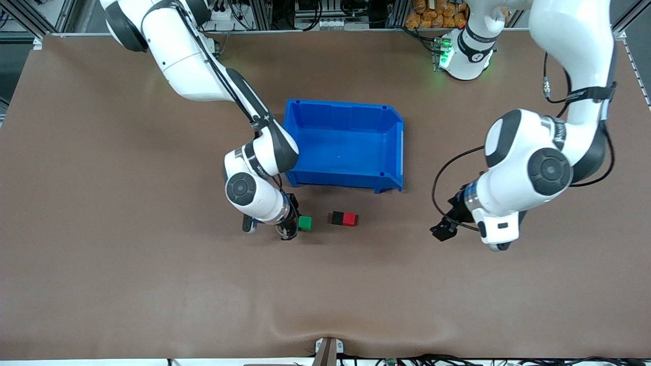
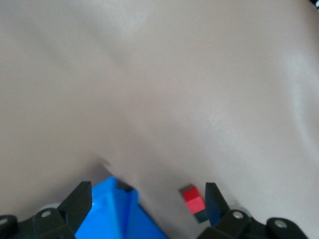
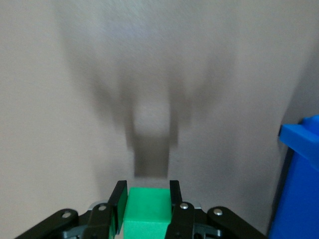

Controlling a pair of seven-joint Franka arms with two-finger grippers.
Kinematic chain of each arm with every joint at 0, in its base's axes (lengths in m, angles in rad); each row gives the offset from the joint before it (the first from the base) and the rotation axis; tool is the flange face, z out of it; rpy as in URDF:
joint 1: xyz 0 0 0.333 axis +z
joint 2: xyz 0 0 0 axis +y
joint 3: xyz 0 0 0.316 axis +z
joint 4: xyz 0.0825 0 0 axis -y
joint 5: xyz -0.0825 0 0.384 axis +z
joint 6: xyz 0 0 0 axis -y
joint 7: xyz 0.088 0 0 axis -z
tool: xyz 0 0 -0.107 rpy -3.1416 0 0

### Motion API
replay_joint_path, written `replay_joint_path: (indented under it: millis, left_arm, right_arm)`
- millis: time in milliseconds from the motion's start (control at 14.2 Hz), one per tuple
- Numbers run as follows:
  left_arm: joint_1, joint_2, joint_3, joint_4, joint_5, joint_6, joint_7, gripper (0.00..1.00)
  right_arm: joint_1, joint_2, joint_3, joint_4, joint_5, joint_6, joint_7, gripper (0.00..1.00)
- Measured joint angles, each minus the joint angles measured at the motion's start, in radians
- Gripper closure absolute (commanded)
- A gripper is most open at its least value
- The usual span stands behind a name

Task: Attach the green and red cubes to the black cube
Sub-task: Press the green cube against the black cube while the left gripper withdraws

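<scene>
Your right gripper (image 1: pixel 291 230) clamps the green cube (image 1: pixel 305 223) above the table (image 1: pixel 101 254). Beside it, toward the left arm's end, the black cube (image 1: pixel 336 218) and red cube (image 1: pixel 349 219) sit joined, nearer the camera than the bin (image 1: pixel 346 145). Your left gripper (image 1: pixel 443 229) hangs open.

Robot lab (aluminium framing (image 1: pixel 30 20), cabling)
</scene>
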State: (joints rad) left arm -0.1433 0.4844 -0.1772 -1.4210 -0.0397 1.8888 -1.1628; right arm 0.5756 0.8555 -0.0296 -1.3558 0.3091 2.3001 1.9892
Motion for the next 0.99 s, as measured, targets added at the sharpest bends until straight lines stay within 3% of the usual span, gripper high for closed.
replay_joint_path:
  millis: [353,565,989]
  left_arm:
    - [0.110,-0.091,0.000,-0.003,-0.001,-0.095,0.296,0.00]
    - [0.126,-0.155,-0.001,-0.004,-0.001,-0.145,0.460,0.00]
    - [0.185,-0.290,0.008,-0.028,-0.001,-0.248,0.773,0.00]
  right_arm:
    - [0.051,0.029,0.000,0.005,0.000,0.048,0.067,1.00]
    - [0.070,0.060,0.000,0.009,0.000,0.115,0.083,1.00]
    - [0.083,0.080,0.000,0.035,0.000,0.122,0.101,1.00]
